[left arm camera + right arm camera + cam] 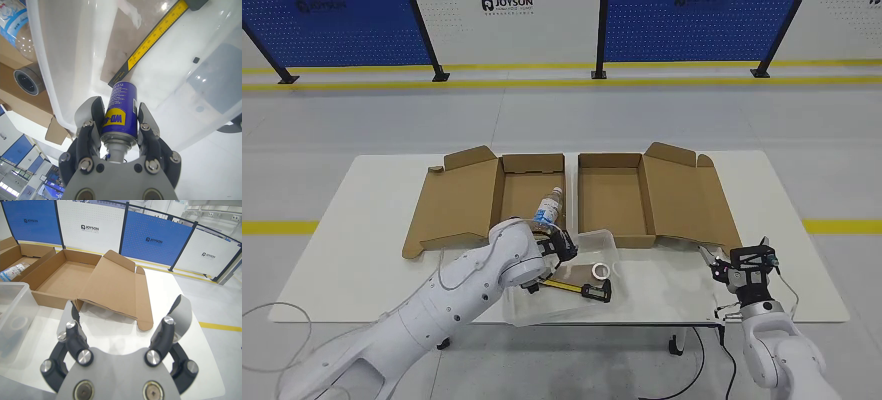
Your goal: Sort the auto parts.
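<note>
**Left gripper holds a spray can over the clear tub, with the open boxes just beyond**

Nearest, close to the near right corner of the worktop (372, 250), the right gripper (125, 304) sits with its jaws spread wide and nothing between them. It is well apart from the parts.

The clear plastic tub (614, 250) stands at the middle of the near edge. The left arm comes in from the near left, and the left gripper (120, 108) is over the tub's far left corner. Its jaws are closed on a blue spray can (122, 98), pressing on both sides of the can's body. The can's long axis runs straight out from the wrist, with the nozzle end tucked toward the palm and the base pointing away. Whether the base is clear of the tub floor cannot be told. In the tub lie a yellow caliper (157, 37), one end just beside the can's base, and a tape roll (600, 270) toward the right wall.

Beyond the tub, two open cardboard boxes stand side by side along the far half of the worktop. The left box (527, 190) starts just past the tub's rim and holds a plastic bottle (549, 208) and a short metal sleeve (26, 81). The right box (610, 200) looks empty.

The left box is likely the closer drop point, straight ahead of the can. To reach it, the can must pass over the tub's rim and the box's near wall. The box has bare floor beside the bottle.
</note>
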You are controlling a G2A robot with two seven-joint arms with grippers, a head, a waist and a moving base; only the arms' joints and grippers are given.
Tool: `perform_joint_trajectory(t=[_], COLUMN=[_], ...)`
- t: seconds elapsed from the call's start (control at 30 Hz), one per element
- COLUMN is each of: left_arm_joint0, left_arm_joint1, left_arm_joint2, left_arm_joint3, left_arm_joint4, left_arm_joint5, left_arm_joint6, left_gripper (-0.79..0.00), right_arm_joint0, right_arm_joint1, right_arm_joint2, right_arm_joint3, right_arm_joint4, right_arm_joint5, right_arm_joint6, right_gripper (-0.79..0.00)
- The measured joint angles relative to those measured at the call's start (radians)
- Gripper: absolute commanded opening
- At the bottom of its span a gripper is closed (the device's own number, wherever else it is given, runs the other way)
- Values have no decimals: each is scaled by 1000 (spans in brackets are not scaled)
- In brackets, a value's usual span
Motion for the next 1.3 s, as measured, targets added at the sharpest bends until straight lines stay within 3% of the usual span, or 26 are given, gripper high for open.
perform_joint_trajectory(t=[0.63,1.0,1.3], left_arm_joint0=[100,121,112], left_arm_joint1=[46,57,55], left_arm_joint2=[-123,-146,-200], left_arm_joint3=[-304,-325,-321], left_arm_joint4=[58,57,103], left_arm_joint5=[16,2,69], left_arm_joint6=[-21,-17,71], left_gripper=[-785,-785,-785], right_arm_joint0=[0,0,0], right_arm_joint1=[0,0,0], right_arm_joint2=[0,0,0], right_arm_joint3=[0,0,0], right_arm_joint4=[0,0,0], right_arm_joint5=[0,0,0], right_arm_joint6=[0,0,0], right_gripper=[0,0,0])
